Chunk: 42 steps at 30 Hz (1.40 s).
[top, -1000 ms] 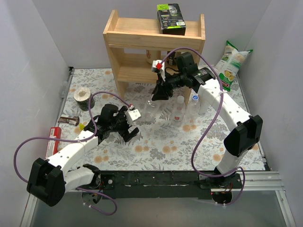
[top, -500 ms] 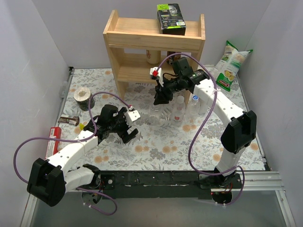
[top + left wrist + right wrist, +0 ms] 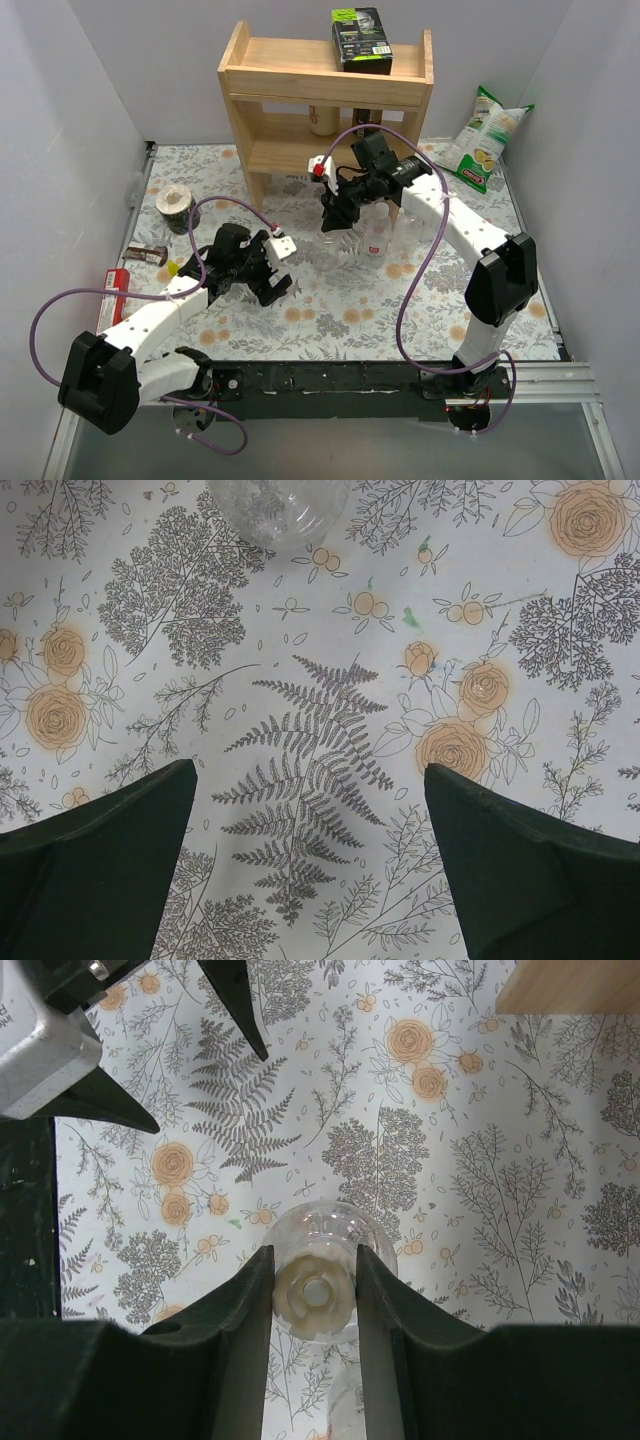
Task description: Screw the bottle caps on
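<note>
step in hand: seating a pale cap, pinched narrow in your right gripper, centred over a clear bottle at its neck. next, likely: press lightly and twist it square; your left gripper hangs wide and empty nearby

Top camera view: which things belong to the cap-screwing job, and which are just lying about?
Job: clear bottles, white cap in right pincer.
Lying about: wooden shelf, black box, chip bag, tape roll.

Counts: four clear bottles, one white cap, one wooden shelf, one chip bag, one tape roll.
</note>
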Each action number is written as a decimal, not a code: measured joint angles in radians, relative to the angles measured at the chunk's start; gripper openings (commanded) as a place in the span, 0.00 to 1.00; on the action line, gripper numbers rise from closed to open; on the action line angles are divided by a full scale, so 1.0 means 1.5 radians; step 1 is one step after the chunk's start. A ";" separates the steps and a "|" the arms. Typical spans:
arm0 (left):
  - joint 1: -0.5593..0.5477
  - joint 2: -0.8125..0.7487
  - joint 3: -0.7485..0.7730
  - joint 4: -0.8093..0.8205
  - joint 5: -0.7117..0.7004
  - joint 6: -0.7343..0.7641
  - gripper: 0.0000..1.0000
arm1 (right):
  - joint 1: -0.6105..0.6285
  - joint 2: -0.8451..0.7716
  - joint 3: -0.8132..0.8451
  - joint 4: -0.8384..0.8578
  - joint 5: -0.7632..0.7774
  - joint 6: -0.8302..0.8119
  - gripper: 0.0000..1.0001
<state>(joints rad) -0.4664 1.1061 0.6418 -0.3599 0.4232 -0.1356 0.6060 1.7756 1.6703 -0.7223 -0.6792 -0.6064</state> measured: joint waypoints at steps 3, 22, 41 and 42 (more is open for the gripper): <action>0.000 0.004 0.000 0.001 0.003 0.000 0.98 | 0.006 0.000 -0.003 0.002 0.002 0.000 0.19; 0.000 0.008 -0.005 0.007 0.007 -0.002 0.98 | 0.007 0.000 -0.029 0.011 0.015 0.001 0.61; 0.000 0.015 -0.003 0.018 -0.001 -0.020 0.98 | 0.008 -0.066 0.056 -0.002 0.192 0.163 0.96; 0.000 0.017 -0.002 0.018 -0.004 -0.025 0.98 | 0.008 -0.077 0.056 -0.003 0.217 0.175 0.96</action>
<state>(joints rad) -0.4667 1.1309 0.6395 -0.3328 0.4175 -0.1726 0.6186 1.6600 1.7542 -0.7265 -0.3538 -0.3431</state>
